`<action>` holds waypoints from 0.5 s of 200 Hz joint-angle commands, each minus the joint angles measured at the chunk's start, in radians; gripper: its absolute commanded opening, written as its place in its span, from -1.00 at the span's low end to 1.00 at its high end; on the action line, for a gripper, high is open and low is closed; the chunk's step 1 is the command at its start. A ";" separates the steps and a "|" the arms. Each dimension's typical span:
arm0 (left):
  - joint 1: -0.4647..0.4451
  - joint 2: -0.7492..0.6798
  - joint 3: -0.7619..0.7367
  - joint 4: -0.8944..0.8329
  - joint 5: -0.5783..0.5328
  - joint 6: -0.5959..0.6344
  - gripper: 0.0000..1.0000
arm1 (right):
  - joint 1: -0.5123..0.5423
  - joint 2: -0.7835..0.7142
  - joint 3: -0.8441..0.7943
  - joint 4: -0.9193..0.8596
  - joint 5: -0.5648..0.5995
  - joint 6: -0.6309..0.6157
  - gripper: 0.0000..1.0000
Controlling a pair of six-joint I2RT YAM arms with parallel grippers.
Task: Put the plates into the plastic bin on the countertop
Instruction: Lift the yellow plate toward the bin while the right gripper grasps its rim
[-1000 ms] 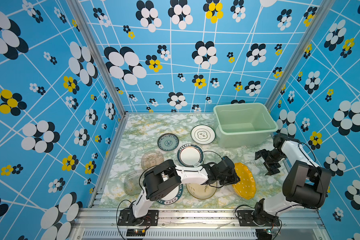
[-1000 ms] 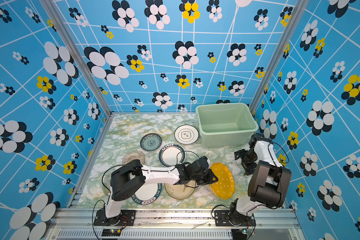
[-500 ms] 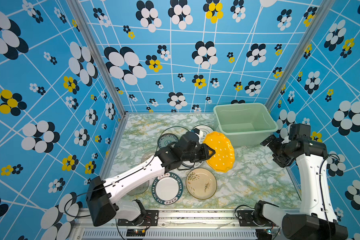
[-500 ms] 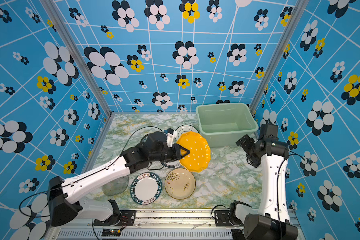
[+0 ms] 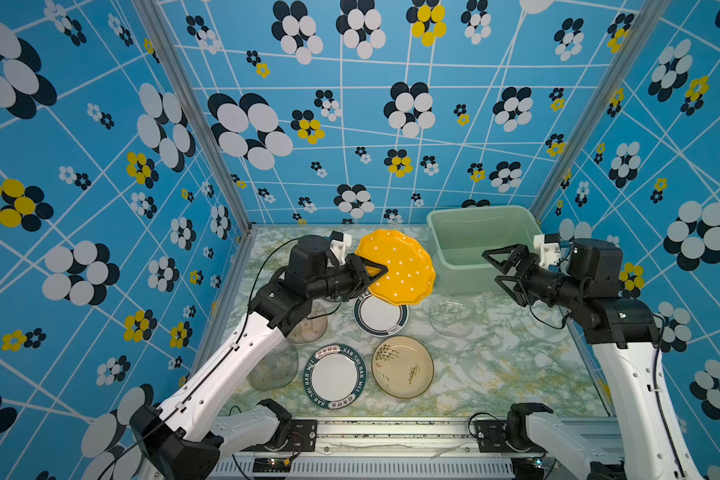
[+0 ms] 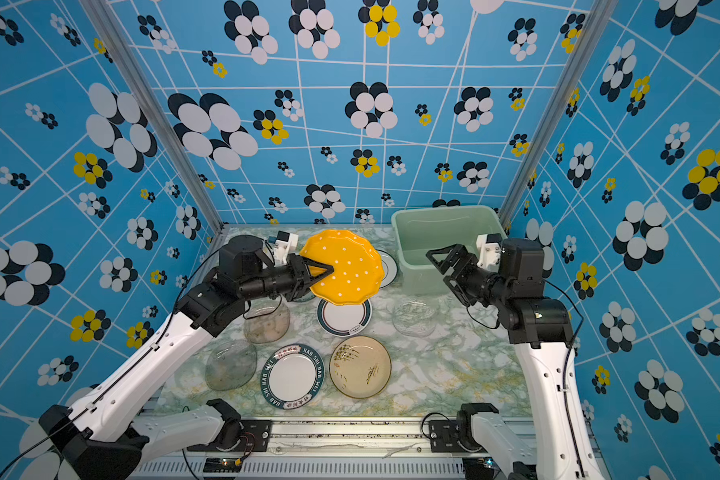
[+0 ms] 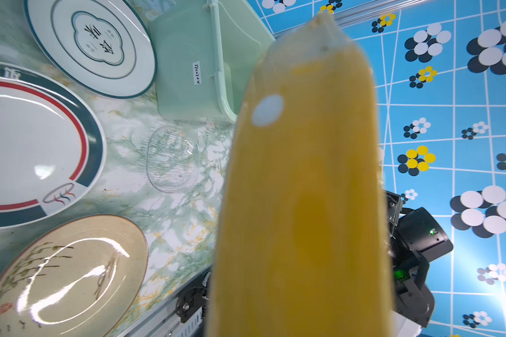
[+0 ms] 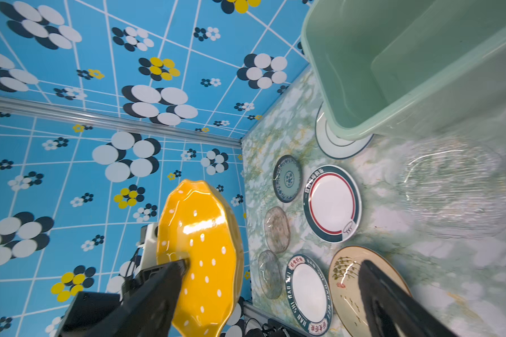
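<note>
The yellow white-dotted scalloped plate point(image 5: 404, 272) is gripped by the left fingers point(image 5: 366, 262); the right fingers point(image 8: 392, 300) are spread, empty.

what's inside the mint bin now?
Nothing shows inside the plastic bin but its bare floor and walls. The open right gripper hides its near right corner in both top views.

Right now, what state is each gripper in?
Left gripper: shut on the yellow dotted plate.
Right gripper: open, holding nothing.
</note>
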 commanded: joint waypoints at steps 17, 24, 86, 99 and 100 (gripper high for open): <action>0.006 0.037 0.065 0.321 0.078 -0.167 -0.86 | 0.148 -0.042 -0.073 0.203 0.003 0.144 0.93; 0.006 0.044 0.066 0.331 0.074 -0.178 -0.86 | 0.169 -0.042 -0.087 0.221 0.008 0.152 0.93; 0.001 0.044 0.028 0.380 0.028 -0.236 -0.85 | 0.275 -0.018 -0.228 0.445 0.025 0.258 0.81; -0.002 0.041 0.012 0.390 0.014 -0.245 -0.85 | 0.282 0.001 -0.244 0.506 0.024 0.291 0.77; -0.002 0.041 0.012 0.391 0.012 -0.246 -0.85 | 0.283 0.003 -0.246 0.510 0.024 0.292 0.77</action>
